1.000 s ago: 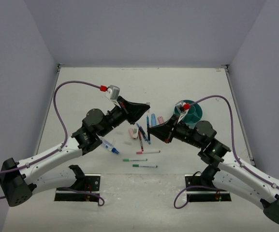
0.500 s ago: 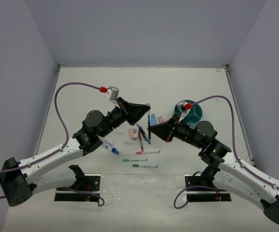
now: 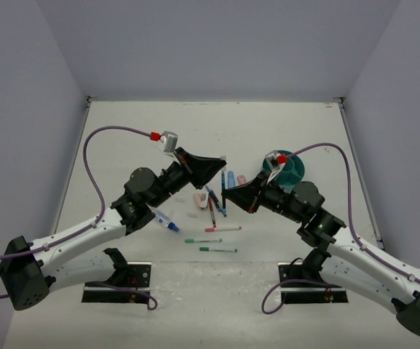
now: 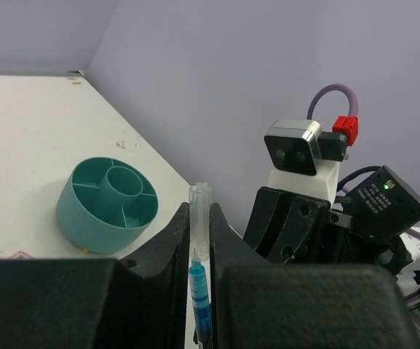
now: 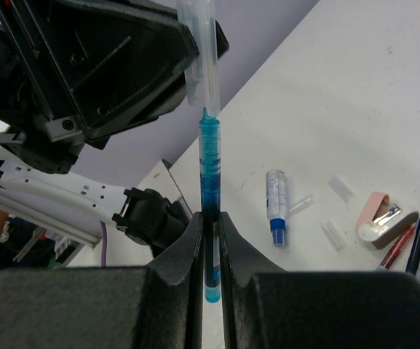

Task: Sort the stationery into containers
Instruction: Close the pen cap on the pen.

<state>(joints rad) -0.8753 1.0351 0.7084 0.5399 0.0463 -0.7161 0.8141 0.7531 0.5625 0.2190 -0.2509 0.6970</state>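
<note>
A blue pen stands upright between my two grippers above the middle of the table. My right gripper is shut on its barrel. My left gripper is shut on the clear cap over the pen's tip. In the top view the left gripper sits just above the right gripper. The teal divided cup stands behind the right arm and shows in the left wrist view. Several pens, a blue highlighter and a pink one lie below.
A clear blue-capped tube lies left of the pens, also in the right wrist view. Two green pens and a pink pen lie nearer the bases. A pink and white eraser-like piece and loose clear caps lie on the table.
Both grippers stay close together with the blue pen between them. The right gripper has shifted slightly left; little else has moved.
</note>
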